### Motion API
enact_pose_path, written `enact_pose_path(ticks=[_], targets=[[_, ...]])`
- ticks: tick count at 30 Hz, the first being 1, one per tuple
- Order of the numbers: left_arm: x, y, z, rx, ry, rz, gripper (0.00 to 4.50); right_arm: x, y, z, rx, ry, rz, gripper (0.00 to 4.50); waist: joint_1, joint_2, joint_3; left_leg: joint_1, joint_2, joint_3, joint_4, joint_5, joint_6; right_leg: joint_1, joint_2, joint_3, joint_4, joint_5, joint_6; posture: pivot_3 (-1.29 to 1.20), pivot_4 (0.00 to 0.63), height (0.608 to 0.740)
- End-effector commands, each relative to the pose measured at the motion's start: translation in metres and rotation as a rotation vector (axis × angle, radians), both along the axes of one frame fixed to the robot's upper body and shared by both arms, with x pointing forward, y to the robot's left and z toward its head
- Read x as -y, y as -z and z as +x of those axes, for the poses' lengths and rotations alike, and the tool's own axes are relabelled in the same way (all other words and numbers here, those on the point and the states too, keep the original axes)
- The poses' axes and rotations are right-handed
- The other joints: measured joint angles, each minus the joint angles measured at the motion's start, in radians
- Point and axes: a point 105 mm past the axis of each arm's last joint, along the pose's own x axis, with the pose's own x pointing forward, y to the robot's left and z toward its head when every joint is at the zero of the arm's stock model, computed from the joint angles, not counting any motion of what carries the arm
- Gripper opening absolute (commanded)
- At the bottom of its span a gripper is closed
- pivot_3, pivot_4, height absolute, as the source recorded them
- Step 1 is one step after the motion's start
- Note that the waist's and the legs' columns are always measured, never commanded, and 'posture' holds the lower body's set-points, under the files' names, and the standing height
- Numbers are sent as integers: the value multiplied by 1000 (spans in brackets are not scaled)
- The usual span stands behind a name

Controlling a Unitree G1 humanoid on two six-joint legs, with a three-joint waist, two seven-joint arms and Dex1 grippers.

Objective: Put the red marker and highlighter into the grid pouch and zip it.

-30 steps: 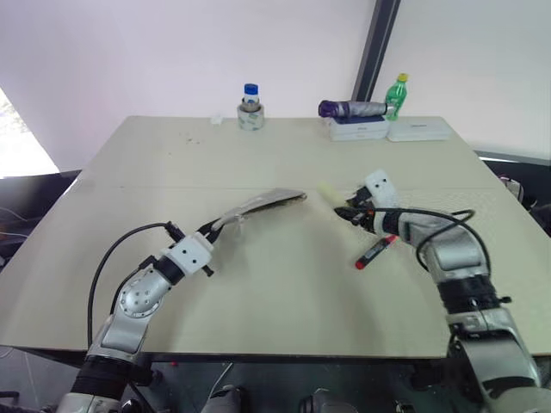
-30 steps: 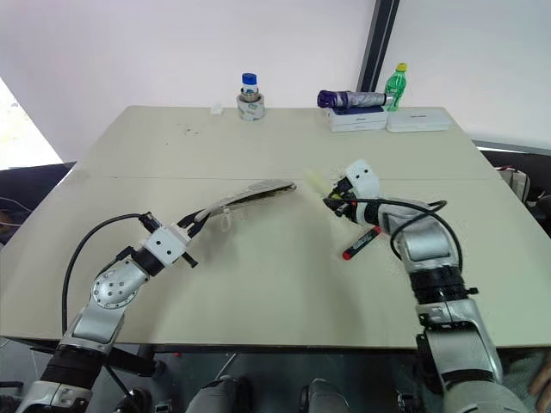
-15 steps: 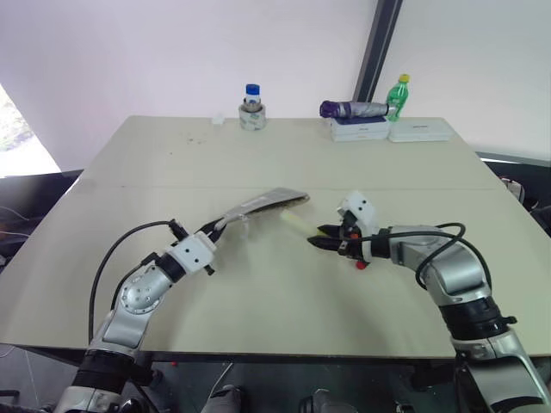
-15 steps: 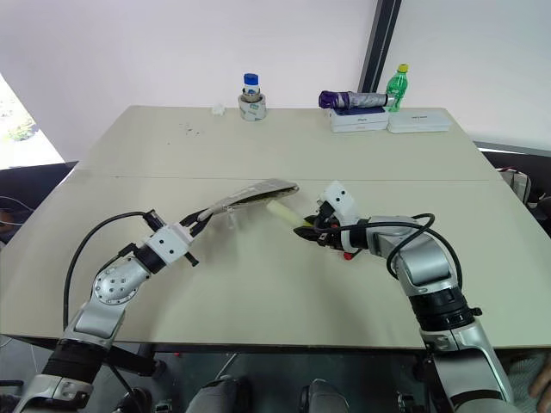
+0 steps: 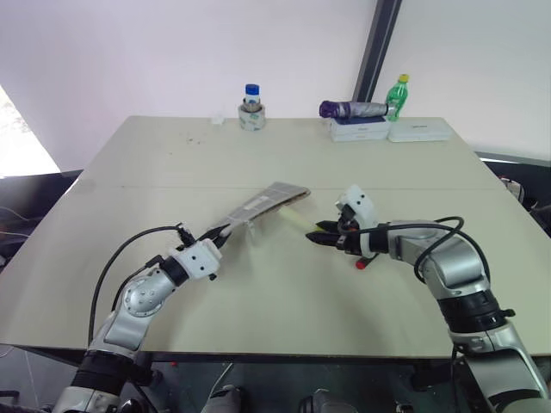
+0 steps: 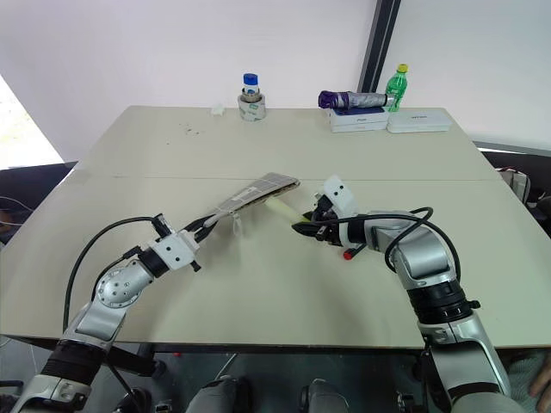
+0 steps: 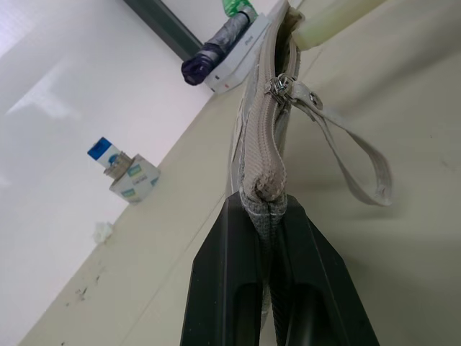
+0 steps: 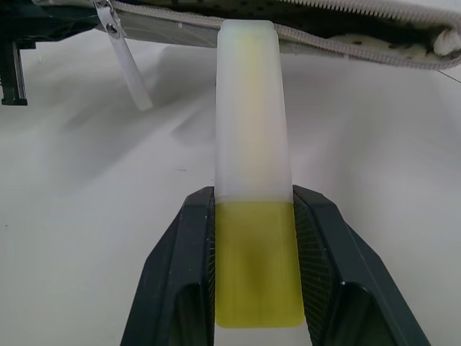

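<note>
My left gripper (image 5: 222, 232) is shut on the near end of the grid pouch (image 5: 263, 204), holding it off the table with its far end toward the table's middle. The zipper pull (image 7: 288, 86) and its strap hang from the pouch's edge. A pale yellow highlighter (image 5: 297, 220) sits between the fingers of my right gripper (image 5: 320, 238), which is shut on it. The highlighter's front end touches the pouch (image 8: 324, 21) at its zipper edge. The red marker (image 6: 347, 254) lies on the table just behind the right gripper, mostly hidden by it.
At the table's far edge (image 5: 284, 119) stand a blue-capped jar on a tape roll (image 5: 250, 110), a folded purple umbrella (image 5: 351, 109) on white boxes (image 5: 387, 129), and a green bottle (image 5: 396, 95).
My right gripper has carried the highlighter left, away from the red marker and up to the pouch's far end. The left gripper has stayed about where it was, still holding the pouch.
</note>
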Motion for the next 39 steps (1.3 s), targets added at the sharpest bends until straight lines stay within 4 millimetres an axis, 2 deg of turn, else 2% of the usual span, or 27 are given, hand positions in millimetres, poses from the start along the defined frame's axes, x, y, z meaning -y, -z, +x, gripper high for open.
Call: enact_pose_path(ticks=[1, 5, 8, 14, 17, 22, 26, 30, 39], targets=[[0, -3, -3, 29, 11, 12, 0, -4, -13, -3, 44, -40, 9, 904, 0, 0, 0, 0, 0, 0, 0, 0, 0, 0, 0, 0, 0, 0, 0, 0, 150, 737], [-1, -2, -2, 25, 3, 15, 0, -4, -16, -5, 44, -53, 21, 904, 0, 0, 0, 0, 0, 0, 0, 0, 0, 0, 0, 0, 0, 0, 0, 0, 150, 737], [0, -3, -2, 27, 10, 7, 0, -1, -8, 1, 47, -17, -22, 904, 0, 0, 0, 0, 0, 0, 0, 0, 0, 0, 0, 0, 0, 0, 0, 0, 150, 737], [-1, -5, -2, 30, 5, -4, 0, 0, 0, -2, 59, -33, -73, 904, 0, 0, 0, 0, 0, 0, 0, 0, 0, 0, 0, 0, 0, 0, 0, 0, 150, 737], [4, -4, -4, 38, 34, 20, 0, 3, 6, 4, 73, -12, -123, 904, 1, 0, 0, 0, 0, 0, 0, 0, 0, 0, 0, 0, 0, 0, 0, 0, 150, 737], [8, 0, -6, 36, 63, 81, 0, -6, -5, 7, 97, -32, -130, 904, 0, 0, 0, 0, 0, 0, 0, 0, 0, 0, 0, 0, 0, 0, 0, 0, 150, 737], [17, 5, -8, 60, 115, 178, 0, -10, -4, 6, 135, -70, -236, 904, -1, 0, 0, 0, 0, 0, 0, 0, 0, 0, 0, 0, 0, 0, 0, 0, 150, 737], [22, 1, -6, 72, 130, 166, 0, -27, -4, 3, 183, -135, -271, 904, 0, 0, 0, 0, 0, 0, 0, 0, 0, 0, 0, 0, 0, 0, 0, 0, 150, 737], [30, 1, -12, 84, 213, 200, 0, -45, -6, -11, 304, -312, -375, 904, 0, 0, 0, -1, 0, 0, 0, 0, 0, -1, 0, 0, 0, 0, 0, 0, 150, 737]])
